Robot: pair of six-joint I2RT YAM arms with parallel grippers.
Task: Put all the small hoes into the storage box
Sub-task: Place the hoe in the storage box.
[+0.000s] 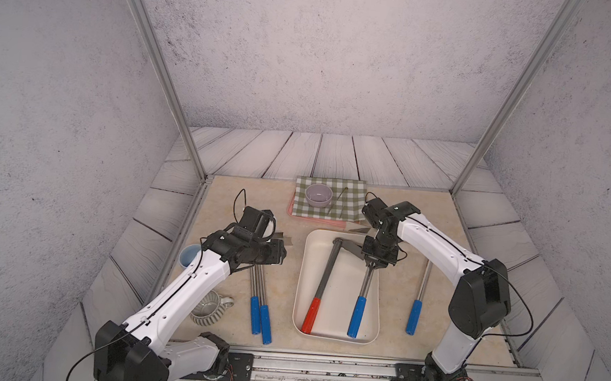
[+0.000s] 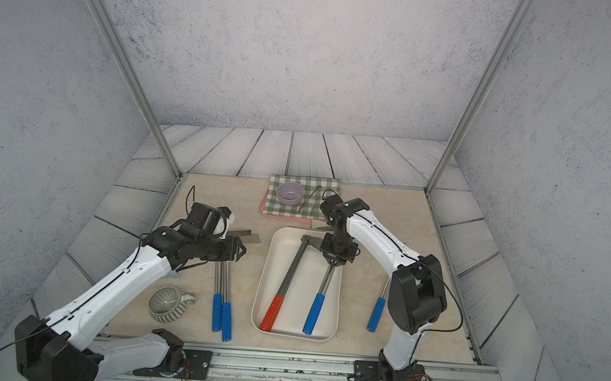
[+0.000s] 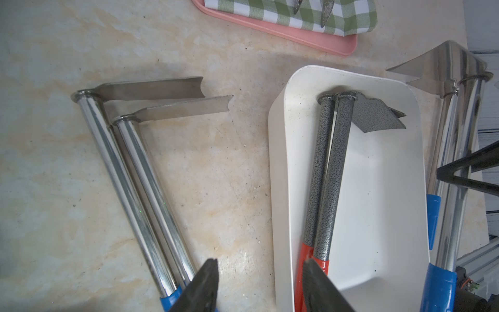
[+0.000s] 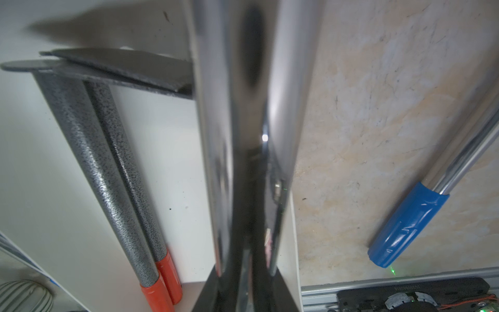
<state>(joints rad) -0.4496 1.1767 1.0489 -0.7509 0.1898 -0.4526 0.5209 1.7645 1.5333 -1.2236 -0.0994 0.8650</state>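
The cream-white storage box lies at the table's middle. My right gripper is shut on the chrome shaft of a small hoe. Its blue grip reaches down into the box near the right wall, and its blade shows beyond the gripper in both top views. Two grey hoes with red grips lie inside the box. My left gripper hangs open left of the box, with nothing between its fingers.
Two blue-gripped hoes lie side by side left of the box, and another lies right of it. A pink tray with check cloth and lilac bowl stands behind. A ribbed mug and a blue cup are at the left.
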